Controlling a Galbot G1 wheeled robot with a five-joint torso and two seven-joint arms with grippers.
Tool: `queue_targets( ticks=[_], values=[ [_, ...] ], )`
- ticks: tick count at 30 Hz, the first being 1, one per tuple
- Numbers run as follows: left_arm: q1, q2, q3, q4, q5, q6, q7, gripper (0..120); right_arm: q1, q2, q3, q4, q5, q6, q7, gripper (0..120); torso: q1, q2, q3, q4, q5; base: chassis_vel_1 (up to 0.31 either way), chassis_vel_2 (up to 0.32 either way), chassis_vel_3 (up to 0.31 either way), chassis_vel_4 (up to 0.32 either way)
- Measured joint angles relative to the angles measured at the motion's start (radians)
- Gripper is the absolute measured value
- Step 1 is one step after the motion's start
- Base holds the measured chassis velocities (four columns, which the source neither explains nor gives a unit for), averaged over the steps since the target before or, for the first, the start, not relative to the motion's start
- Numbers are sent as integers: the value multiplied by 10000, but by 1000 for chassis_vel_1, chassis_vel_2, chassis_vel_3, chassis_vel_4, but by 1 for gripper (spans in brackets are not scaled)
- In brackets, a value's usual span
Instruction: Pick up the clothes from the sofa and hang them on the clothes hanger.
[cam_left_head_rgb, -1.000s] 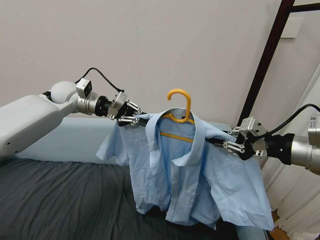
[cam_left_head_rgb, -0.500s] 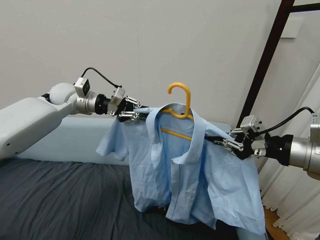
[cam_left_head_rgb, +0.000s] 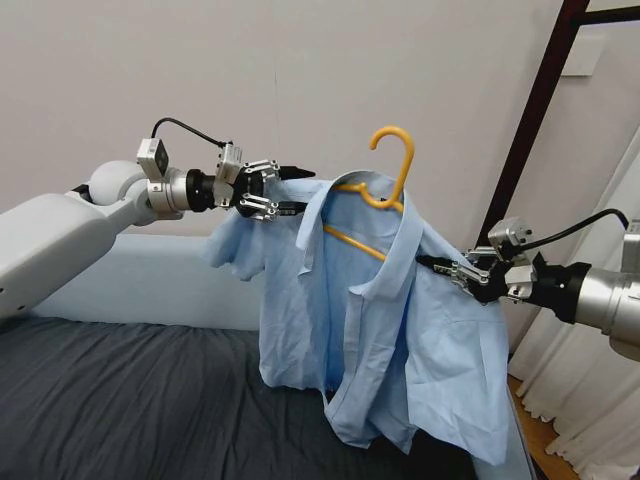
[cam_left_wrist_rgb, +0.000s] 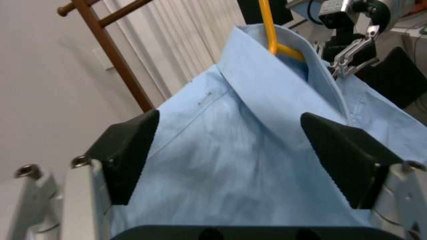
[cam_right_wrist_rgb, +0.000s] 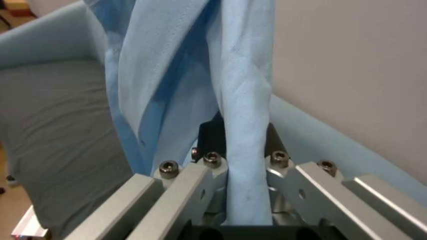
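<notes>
Light-blue shirt (cam_left_head_rgb: 400, 330) on a yellow hanger (cam_left_head_rgb: 392, 150), lifted clear of the sofa (cam_left_head_rgb: 100, 400) between both arms. Right gripper (cam_left_head_rgb: 450, 268): fingers clenched on one shoulder fold. Left gripper (cam_left_head_rgb: 272, 190): fingers spread wide around the other shoulder. Step in hand: carrying. Next, the hook likely needs a rail near the brown post (cam_left_head_rgb: 535, 120).

I've got a light blue short-sleeved shirt (cam_left_head_rgb: 400, 330) up in the air, draped on a yellow hanger (cam_left_head_rgb: 407, 165), collar spread and front open. The hanger sits tilted, its hook leaning to my right and its bar sloping down that way. Both shoulders are pulled out wide, and the hem hangs loose over the dark sofa seat (cam_left_head_rgb: 120, 400).
</notes>
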Motion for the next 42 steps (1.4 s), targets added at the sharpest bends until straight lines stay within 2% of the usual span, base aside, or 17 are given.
queue_targets(
  ticks=[3, 4, 9, 10, 14, 15, 19, 20, 24, 25, 29, 30, 33, 34, 38, 42],
  values=[
    [666, 192, -772, -278, 25, -5, -290, 99, 1, 53, 96, 17, 225, -346, 702, 1, 0, 0, 0, 0, 0, 0, 0, 0, 0],
    [666, 192, -772, -278, 25, -5, -290, 99, 1, 53, 96, 17, 225, -346, 702, 1, 0, 0, 0, 0, 0, 0, 0, 0, 0],
    [2784, 545, -2300, -1690, 252, -13, -1701, 100, 4, 169, 355, -92, 752, -987, 1623, 1, 0, 0, 0, 0, 0, 0, 0, 0, 0],
    [2784, 545, -2300, -1690, 252, -13, -1701, 100, 4, 169, 355, -92, 752, -987, 1623, 1, 0, 0, 0, 0, 0, 0, 0, 0, 0],
    [4598, 655, -3110, -3201, 552, -232, -3958, 100, 6, 258, 1122, 12, 2703, -1936, 3742, 1, -1, 0, 0, 0, 0, 0, 0, 0, 0],
    [4598, 655, -3110, -3201, 552, -232, -3958, 100, 6, 258, 1122, 12, 2703, -1936, 3742, 1, -1, 0, 0, 0, 0, 0, 0, 0, 0],
    [5932, 412, -3630, -4272, 1258, -326, -5640, 100, 30, 127, 1415, 97, 3372, -2505, 4956, 1, 0, 0, -1, -5, 3, 0, 0, 0, 0],
    [5932, 412, -3630, -4272, 1258, -326, -5640, 100, 30, 127, 1415, 97, 3372, -2505, 4956, 1, 0, 0, -1, -5, 3, 0, 0, 0, 0],
    [8034, 418, -5107, -5270, 1987, -221, -6640, 100, 39, 61, 1632, 38, 3633, -2808, 6178, 1, 0, 0, -1, -2, 4, 0, 0, 0, 0],
    [8034, 418, -5107, -5270, 1987, -221, -6640, 100, 39, 61, 1632, 38, 3633, -2808, 6178, 1, 0, 0, -1, -2, 4, 0, 0, 0, 0],
    [10516, 298, -6737, -5865, 2635, -535, -7843, 100, 121, 95, 1918, -507, 4189, -3245, 8055, 1, -1, 0, -1, 5, -1, 0, 0, 0, 0],
    [10516, 298, -6737, -5865, 2635, -535, -7843, 100, 121, 95, 1918, -507, 4189, -3245, 8055, 1, -1, 0, -1, 5, -1, 0, 0, 0, 0],
    [11949, 66, -7438, -6262, 3077, -738, -9051, 100, 566, 204, 1744, -961, 4463, -3749, 9248, 1, -1, 0, -1, 0, 3, 0, 0, 0, 0],
    [11949, 66, -7438, -6262, 3077, -738, -9051, 100, 566, 204, 1744, -961, 4463, -3749, 9248, 1, -1, 0, -1, 0, 3, 0, 0, 0, 0],
    [13038, -78, -7928, -6515, 4168, -743, -10680, 100, 1253, 262, 1325, -1401, 4580, -4090, 10598, 1, -1, 0, -1, -2, 3, 0, 0, 0, 0],
    [13793, -125, -8446, -6654, 4758, -649, -11425, 100, 1899, 25, 904, -1862, 4897, -4352, 11158, 1, 0, 0, 0, 0, 4, 0, 0, 0, 0]
  ],
)
